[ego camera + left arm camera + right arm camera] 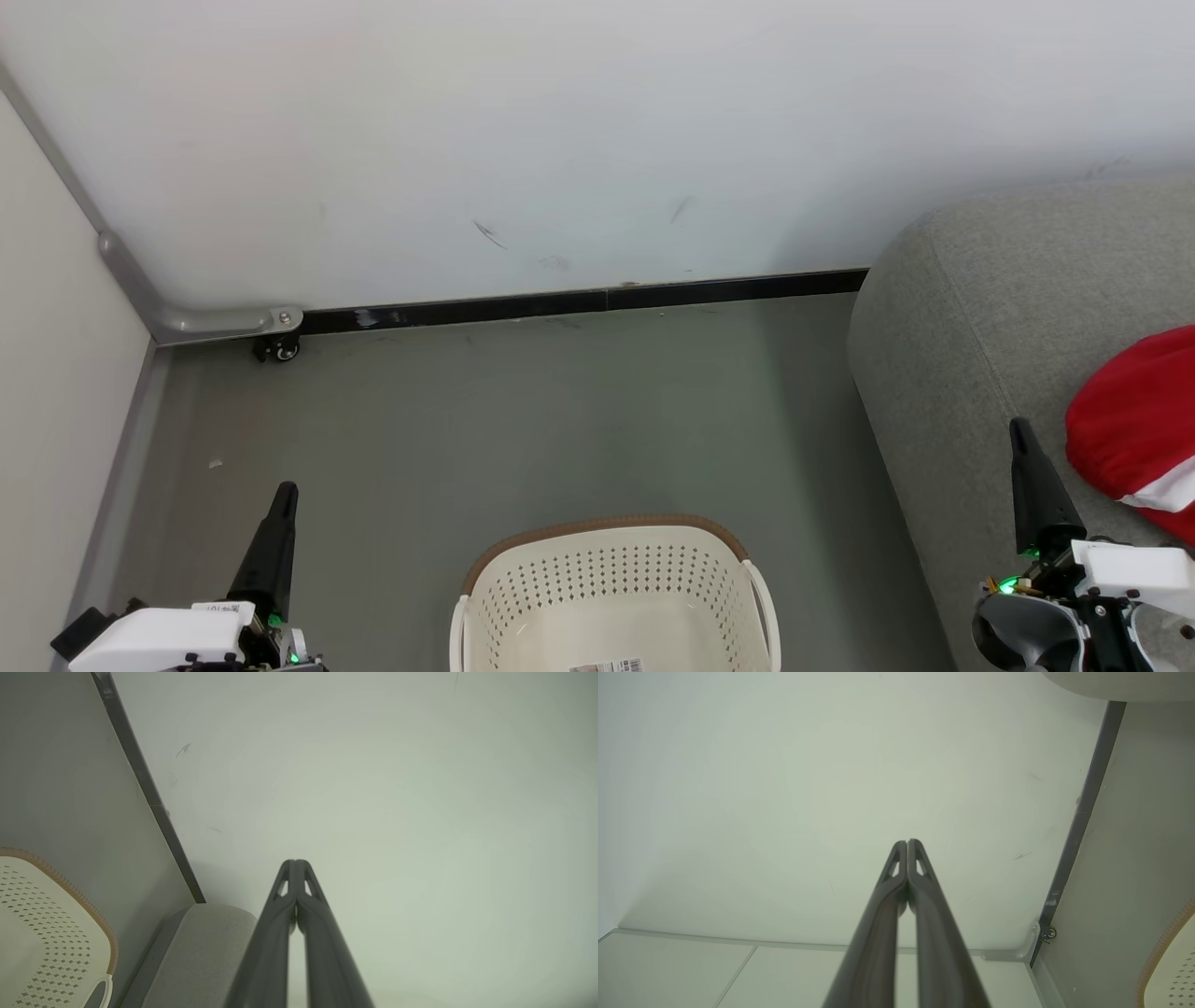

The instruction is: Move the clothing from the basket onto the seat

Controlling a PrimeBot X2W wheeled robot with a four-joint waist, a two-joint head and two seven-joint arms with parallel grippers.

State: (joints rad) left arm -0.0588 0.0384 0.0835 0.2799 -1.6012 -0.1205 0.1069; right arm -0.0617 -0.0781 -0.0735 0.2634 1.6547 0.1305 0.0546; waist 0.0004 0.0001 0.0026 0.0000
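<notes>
While the red clothing lies bunched on the sofa, back from its rounded end, the basket stands on the grey floor beside that end, well apart from the wall. Both the left gripper and the right gripper have their fingers pressed together; the right one hangs over the sofa near the clothing.

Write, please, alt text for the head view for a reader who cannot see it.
Red clothing lies on the grey seat at right, while the cream basket at bottom centre shows nothing red inside. The left gripper and right gripper sit at the lower corners, jaws closed, holding nothing.
</notes>
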